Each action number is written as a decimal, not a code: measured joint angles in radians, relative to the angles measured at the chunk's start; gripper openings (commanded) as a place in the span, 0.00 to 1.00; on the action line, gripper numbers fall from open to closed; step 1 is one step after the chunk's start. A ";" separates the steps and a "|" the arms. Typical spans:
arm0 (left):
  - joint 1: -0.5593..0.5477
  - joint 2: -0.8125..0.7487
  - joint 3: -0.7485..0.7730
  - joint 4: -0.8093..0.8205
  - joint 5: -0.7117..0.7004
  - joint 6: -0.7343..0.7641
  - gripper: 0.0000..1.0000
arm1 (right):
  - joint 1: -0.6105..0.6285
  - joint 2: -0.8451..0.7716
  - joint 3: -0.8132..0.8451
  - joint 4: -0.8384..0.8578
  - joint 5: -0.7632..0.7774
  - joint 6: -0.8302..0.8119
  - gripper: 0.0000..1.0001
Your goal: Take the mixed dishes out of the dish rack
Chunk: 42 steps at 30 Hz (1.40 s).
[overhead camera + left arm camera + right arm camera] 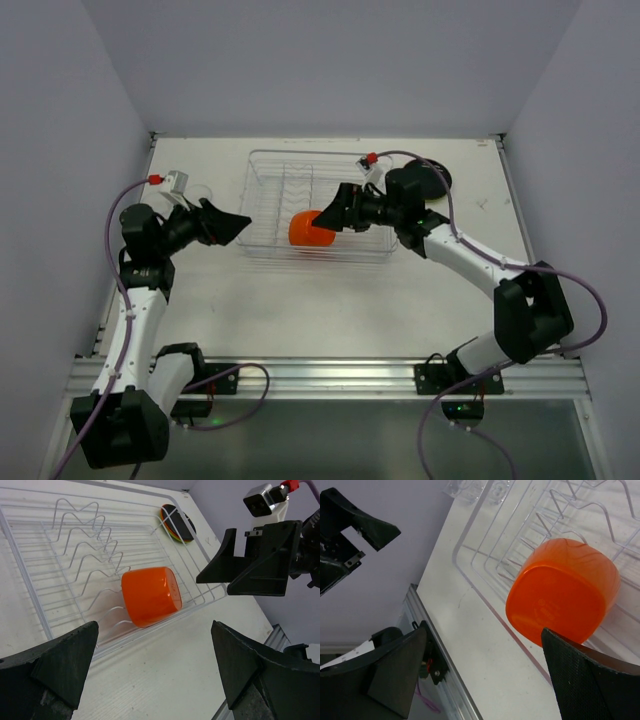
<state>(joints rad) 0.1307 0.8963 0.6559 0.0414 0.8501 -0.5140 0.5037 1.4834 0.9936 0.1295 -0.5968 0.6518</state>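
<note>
inside the clear wire dish rack, near its front rim, the orange plastic cup lies on its side. the risk, as i judge it: the cup's rounded wall could roll or squirt off the ribs if the right gripper closes off-centre. that arm reaches across the rack, wrist low, jaws spread wide and empty, the cup just ahead of them. the left gripper hovers beside the rack, also wide open, holding nothing.

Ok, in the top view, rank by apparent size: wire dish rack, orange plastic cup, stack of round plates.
1. Clear wire dish rack, largest.
2-3. Orange plastic cup and stacked round plates: unsure, the right arm hides part of them.
</note>
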 measured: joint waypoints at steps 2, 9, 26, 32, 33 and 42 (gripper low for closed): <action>0.000 0.000 0.000 0.002 0.000 0.000 1.00 | 0.002 0.030 0.019 -0.001 0.010 0.003 0.99; 0.000 0.000 0.000 0.002 0.003 0.000 1.00 | 0.013 0.129 0.070 -0.002 0.042 0.005 0.99; -0.003 0.008 0.000 0.003 0.003 -0.003 1.00 | 0.013 0.172 0.081 -0.005 0.091 0.014 0.99; -0.048 0.032 0.000 0.008 -0.001 -0.019 1.00 | 0.013 0.172 0.076 -0.005 0.114 0.014 0.99; -0.053 0.035 0.000 0.010 -0.001 -0.020 1.00 | 0.013 0.172 0.074 -0.003 0.117 0.014 0.99; -0.060 0.039 0.000 0.011 -0.001 -0.023 1.00 | 0.013 0.192 0.031 -0.021 0.158 0.013 0.99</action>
<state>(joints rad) 0.0711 0.9348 0.6563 0.0521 0.8490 -0.5365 0.5167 1.6752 1.0248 0.1081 -0.4385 0.6651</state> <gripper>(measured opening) 0.997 0.987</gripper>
